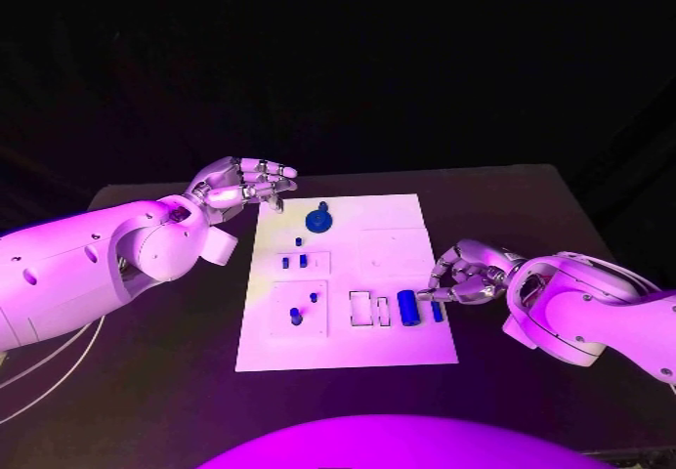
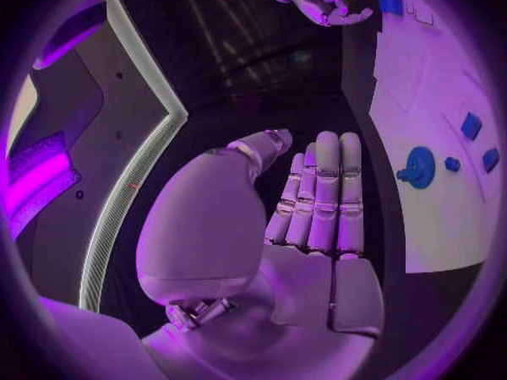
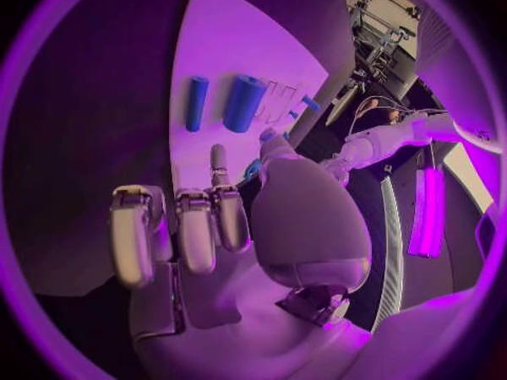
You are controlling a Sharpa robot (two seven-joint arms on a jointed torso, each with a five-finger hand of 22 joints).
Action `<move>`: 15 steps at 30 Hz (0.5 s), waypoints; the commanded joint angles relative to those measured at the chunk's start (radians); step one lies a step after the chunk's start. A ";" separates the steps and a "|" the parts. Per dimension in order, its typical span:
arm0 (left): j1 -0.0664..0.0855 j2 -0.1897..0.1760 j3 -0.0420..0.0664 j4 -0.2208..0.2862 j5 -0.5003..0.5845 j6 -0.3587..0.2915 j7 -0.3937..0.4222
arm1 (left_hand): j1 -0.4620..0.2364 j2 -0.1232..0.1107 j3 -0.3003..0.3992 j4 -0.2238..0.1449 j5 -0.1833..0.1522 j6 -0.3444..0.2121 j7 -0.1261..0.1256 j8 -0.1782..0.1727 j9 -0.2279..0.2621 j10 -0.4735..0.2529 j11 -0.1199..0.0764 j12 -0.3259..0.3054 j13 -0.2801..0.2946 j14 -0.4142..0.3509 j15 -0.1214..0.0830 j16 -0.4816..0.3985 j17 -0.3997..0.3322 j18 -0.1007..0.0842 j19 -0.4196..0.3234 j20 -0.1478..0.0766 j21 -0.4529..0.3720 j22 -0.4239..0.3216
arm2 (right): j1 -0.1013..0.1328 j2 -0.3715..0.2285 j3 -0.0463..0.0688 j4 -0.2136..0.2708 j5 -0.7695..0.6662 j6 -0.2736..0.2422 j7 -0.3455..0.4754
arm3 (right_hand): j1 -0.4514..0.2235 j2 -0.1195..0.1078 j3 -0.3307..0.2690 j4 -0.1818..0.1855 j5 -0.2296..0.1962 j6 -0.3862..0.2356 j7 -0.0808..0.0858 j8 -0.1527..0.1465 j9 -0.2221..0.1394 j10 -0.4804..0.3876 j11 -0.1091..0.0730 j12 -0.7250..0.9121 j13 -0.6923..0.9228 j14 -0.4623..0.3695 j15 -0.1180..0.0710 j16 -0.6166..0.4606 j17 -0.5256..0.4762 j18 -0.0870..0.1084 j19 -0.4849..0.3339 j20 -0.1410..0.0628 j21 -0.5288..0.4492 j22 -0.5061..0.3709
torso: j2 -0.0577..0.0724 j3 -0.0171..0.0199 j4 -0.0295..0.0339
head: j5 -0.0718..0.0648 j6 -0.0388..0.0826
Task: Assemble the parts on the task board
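Your right hand [image 1: 465, 274] hovers at the task board's [image 1: 395, 347] right edge, fingers curled but holding nothing, just beside the thick blue cylinder [image 1: 408, 307]; a careless reach may roll it away. Your left hand [image 1: 242, 183], upper left, is empty with loosely curled fingers.

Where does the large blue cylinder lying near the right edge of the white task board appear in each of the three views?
Head view: the large blue cylinder lies on the white task board, just inboard of the right hand.
Left wrist view: it shows small near the top edge, beside the right hand's fingers.
Right wrist view: it lies beyond the fingers, beside a thinner blue rod.
Shared landmark: the outlined rectangles alongside it.
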 commanded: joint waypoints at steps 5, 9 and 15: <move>0.000 -0.002 0.001 0.004 0.006 0.017 0.013 | -0.006 0.002 -0.004 0.000 -0.003 -0.004 0.001 0.001 -0.001 -0.006 -0.002 0.005 0.001 -0.003 0.004 -0.004 -0.001 0.006 0.002 0.008 -0.007 -0.001 | -0.019 0.019 0.000 0.008 -0.053 0.014 -0.080 | 0.006 0.015 -0.029 0.000 0.006 -0.004 -0.004 0.007 0.004 0.032 -0.003 0.005 0.141 0.086 -0.009 0.008 0.167 -0.009 0.088 -0.006 0.012 0.246 | 0.001 -0.0017 0.0023 | -0.002 -0.007; 0.000 -0.003 0.001 0.005 0.006 0.017 0.013 | -0.006 0.002 -0.004 0.000 -0.003 -0.004 0.001 0.001 -0.001 -0.006 -0.002 0.005 0.001 -0.003 0.004 -0.004 -0.001 0.006 0.002 0.008 -0.007 -0.001 | -0.028 0.033 0.000 0.003 -0.059 0.033 -0.096 | 0.003 0.018 -0.044 0.002 0.006 -0.003 -0.004 0.011 0.006 0.033 -0.003 0.006 0.144 0.086 -0.009 0.008 0.168 -0.009 0.089 -0.005 0.015 0.246 | 0.001 -0.0011 0.0019 | -0.003 -0.010; 0.000 -0.007 0.001 0.007 0.006 0.017 0.012 | -0.006 0.002 -0.004 0.000 -0.003 -0.004 0.001 0.001 -0.001 -0.006 -0.002 0.005 0.001 -0.003 0.004 -0.004 -0.001 0.006 0.002 0.008 -0.007 -0.001 | -0.045 0.055 0.000 -0.010 -0.057 0.061 -0.110 | -0.039 0.038 -0.090 0.003 0.007 -0.007 -0.004 0.019 0.012 0.030 -0.003 0.002 0.143 0.086 -0.009 0.009 0.171 -0.009 0.088 -0.005 0.014 0.246 | 0.002 -0.0010 0.0003 | 0.000 -0.013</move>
